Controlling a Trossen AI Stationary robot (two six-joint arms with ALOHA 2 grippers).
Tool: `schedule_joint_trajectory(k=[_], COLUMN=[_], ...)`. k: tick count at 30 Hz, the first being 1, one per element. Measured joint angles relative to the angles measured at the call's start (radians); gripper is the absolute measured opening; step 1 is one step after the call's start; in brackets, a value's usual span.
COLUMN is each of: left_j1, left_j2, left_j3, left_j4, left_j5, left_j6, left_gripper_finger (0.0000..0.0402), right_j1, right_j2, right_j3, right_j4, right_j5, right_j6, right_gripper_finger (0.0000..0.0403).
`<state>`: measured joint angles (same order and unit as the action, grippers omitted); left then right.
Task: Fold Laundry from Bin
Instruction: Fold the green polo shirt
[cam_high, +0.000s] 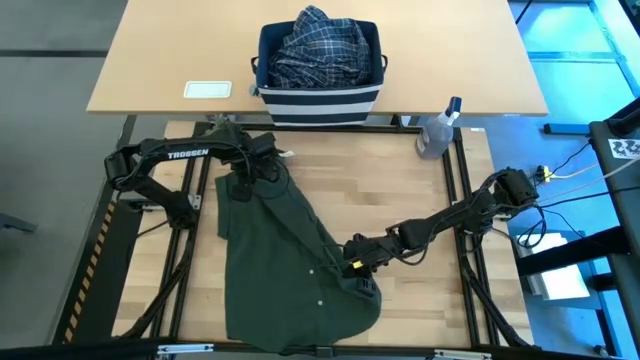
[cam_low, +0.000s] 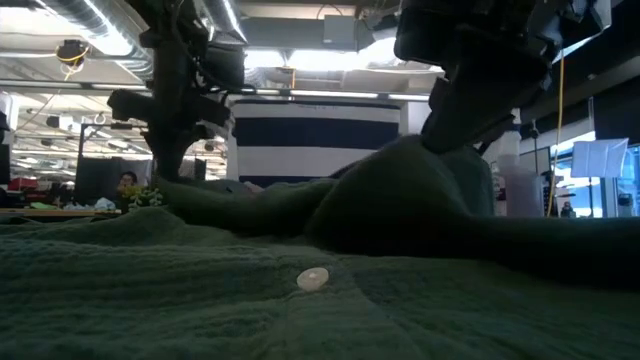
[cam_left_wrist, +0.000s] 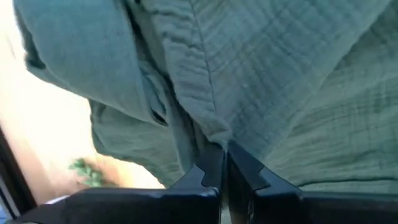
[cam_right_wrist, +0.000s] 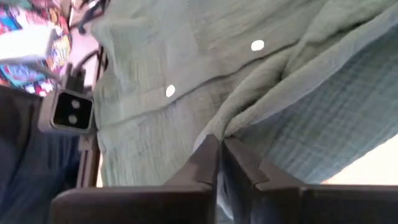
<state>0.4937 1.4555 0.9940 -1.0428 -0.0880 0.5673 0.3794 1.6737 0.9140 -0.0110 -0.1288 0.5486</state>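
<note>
The dark olive-green garment (cam_high: 290, 270) of the laundry lies spread on the wooden table, white buttons showing (cam_low: 313, 279). My left gripper (cam_high: 243, 185) stands at its far left end, shut on the cloth (cam_left_wrist: 224, 155). My right gripper (cam_high: 352, 268) is at its right side near the front, also shut on the cloth (cam_right_wrist: 219, 144). Beyond the table's far edge stands the bin (cam_high: 320, 100), with the blue-and-white plaid shirt (cam_high: 318, 45) heaped inside. My left gripper pinches a raised fold of the olive cloth (cam_left_wrist: 214, 134) between its two fingers, at the garment's far left end. The fingers point straight down. The cloth around the fold is lifted off the table. My right gripper pinches a ridge of the olive cloth (cam_right_wrist: 233, 124) between its fingertips, close to the row of buttons. It comes slanting down from the table's right side. The cloth is drawn up into a hump (cam_low: 420, 170) under the fingers while much of the rest lies on the table.
A clear spray bottle (cam_high: 438, 132) stands at the table's far right corner. A white card (cam_high: 208, 89) lies on the lighter tabletop beside the bin. Bare wood shows to the right of the garment (cam_high: 420, 300).
</note>
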Motion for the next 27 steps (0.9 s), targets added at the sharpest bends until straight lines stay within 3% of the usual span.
schedule_joint_trajectory(k=[11,15,22,27], left_j1=[0.053,0.07,0.073,0.073], left_j2=[0.0,0.001,0.001,0.001], left_j3=[-0.013,-0.013,-0.013,-0.013], left_j4=[-0.051,-0.04,0.034,0.101], left_j5=[-0.08,-0.132,-0.091,-0.079], left_j6=[-0.012,-0.028,-0.044,-0.038], left_gripper_finger=[0.0,0.0,0.0021,0.0028], right_j1=[0.0,0.0,0.0,0.0], right_j2=[-0.026,-0.056,-0.066,-0.066], right_j3=[0.0,0.0,0.0,-0.001], right_j4=[-0.151,-0.249,-0.411,-0.351], right_j5=[-0.032,0.015,0.102,0.148], right_j6=[-0.035,-0.038,-0.042,-0.042], right_gripper_finger=[0.0161,0.0172,0.0172,0.0172])
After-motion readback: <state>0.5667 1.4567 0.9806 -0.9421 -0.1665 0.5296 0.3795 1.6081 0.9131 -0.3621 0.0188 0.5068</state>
